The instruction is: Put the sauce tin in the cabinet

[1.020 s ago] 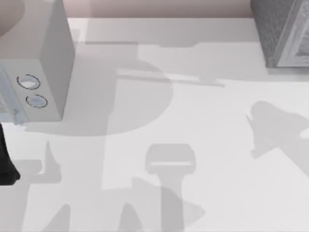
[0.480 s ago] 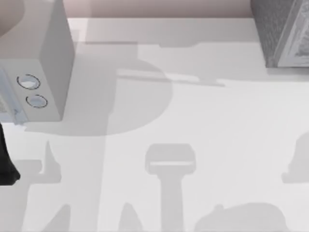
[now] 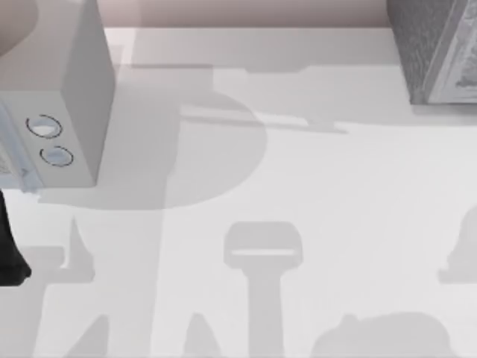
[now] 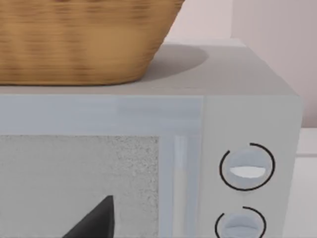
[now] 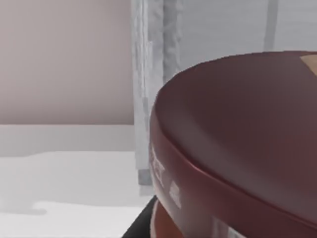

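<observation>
Moved over the last second from the table's [image 3: 335, 186] right middle down to its lower right corner: a broad arm-shaped shadow [image 3: 380, 335], barely different from half a second back.

Sauce tin [image 5: 237, 139] right up against the right wrist camera, dark maroon top tilted across the view, a strip of label just under the rim. Probably carried, given how close it sits. A dark sliver at its foot is perhaps part of the right gripper [image 5: 140, 229]; cannot tell whether that gripper is clamped on the tin or merely hanging over it.

Just behind the tin, the cabinet's white frame [image 5: 148, 74], upright and near. Seen from above, cabinet [image 3: 425, 52] at the far right corner. Judged mid-carry, brought close to line up with the front.

Farther out on the left, pale-grey box with two dials [image 3: 74, 112], a wicker basket [image 4: 84, 44] resting on top. Left arm [image 3: 9, 253] parked at the left edge, kept clear of the work. Left gripper [image 4: 94, 223] a dark tip facing that box; open or closed cannot be told.
</observation>
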Available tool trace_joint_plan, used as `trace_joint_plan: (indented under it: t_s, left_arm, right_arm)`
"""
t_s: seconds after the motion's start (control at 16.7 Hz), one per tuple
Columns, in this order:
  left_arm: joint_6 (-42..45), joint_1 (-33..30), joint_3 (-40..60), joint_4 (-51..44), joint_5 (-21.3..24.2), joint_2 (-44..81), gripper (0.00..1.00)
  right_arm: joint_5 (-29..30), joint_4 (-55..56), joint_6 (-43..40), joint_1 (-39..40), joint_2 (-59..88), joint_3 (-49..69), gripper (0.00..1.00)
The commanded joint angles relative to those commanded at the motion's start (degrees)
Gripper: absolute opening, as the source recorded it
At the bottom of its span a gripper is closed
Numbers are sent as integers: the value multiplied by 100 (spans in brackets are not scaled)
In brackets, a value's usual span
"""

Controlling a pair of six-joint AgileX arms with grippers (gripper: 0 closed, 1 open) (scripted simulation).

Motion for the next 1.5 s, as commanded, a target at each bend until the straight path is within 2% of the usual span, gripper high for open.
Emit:
trace_joint_plan:
  t_s: [0.18, 0.36, 1.14, 1.32, 1.5]
  left_arm:
    - [0, 0, 0, 0, 0, 0, 100]
    - [0, 0, 0, 0, 0, 0, 100]
    - [0, 0, 0, 0, 0, 0, 100]
    - [0, 0, 0, 0, 0, 0, 100]
    - [0, 0, 0, 0, 0, 0, 100]
  right_arm:
    - [100, -187, 26, 44, 490, 526, 0]
    - [247, -514, 63, 138, 1341, 1573, 0]
    - [926, -2448, 105, 911, 6345, 8735, 0]
    - [1046, -2743, 93, 1019, 7128, 9894, 0]
    - [1125, -2917, 89, 1072, 7583, 10512, 0]
